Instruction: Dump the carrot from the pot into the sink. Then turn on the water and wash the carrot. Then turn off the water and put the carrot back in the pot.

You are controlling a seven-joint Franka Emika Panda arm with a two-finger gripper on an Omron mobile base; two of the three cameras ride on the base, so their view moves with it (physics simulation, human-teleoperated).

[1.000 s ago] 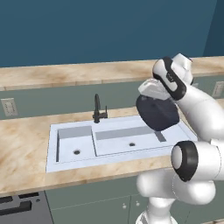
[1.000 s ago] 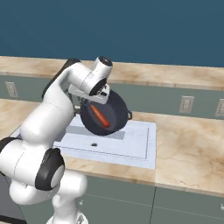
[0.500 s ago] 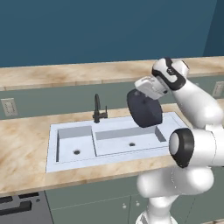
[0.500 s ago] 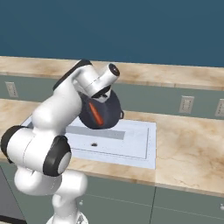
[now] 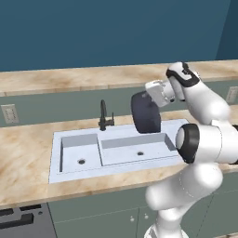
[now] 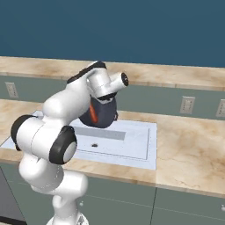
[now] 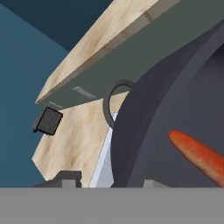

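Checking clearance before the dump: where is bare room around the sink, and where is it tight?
Bare counter lies left of the sink, and more to its right. Both basins look bare. It is crowded over the wider basin, where the gripper holds the tipped pot with the carrot inside, near the faucet.
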